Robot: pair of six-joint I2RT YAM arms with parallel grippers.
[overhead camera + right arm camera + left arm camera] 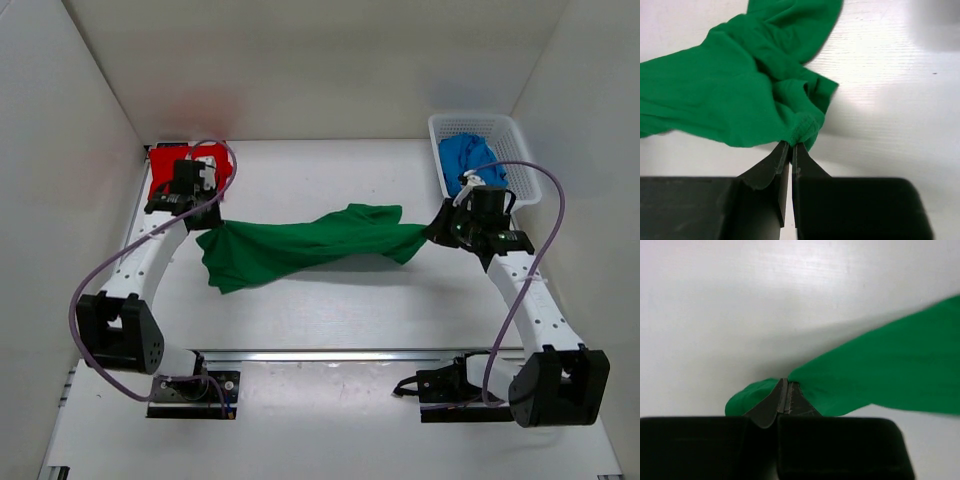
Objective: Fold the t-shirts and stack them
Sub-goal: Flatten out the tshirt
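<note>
A green t-shirt [300, 242] hangs stretched and crumpled between my two grippers, sagging onto the table in the middle. My left gripper [207, 219] is shut on its left end; in the left wrist view the gripper [785, 382] pinches green cloth [880, 370]. My right gripper [435, 232] is shut on its right end; in the right wrist view the gripper [791, 145] clamps a hemmed edge of the shirt [730, 95]. A red t-shirt [162, 168] lies at the back left behind the left arm. A blue t-shirt [470, 158] sits in the basket.
A white plastic basket [522, 150] stands at the back right, beside the right arm. White walls enclose the table on the left, back and right. A metal rail [330, 356] runs along the near edge.
</note>
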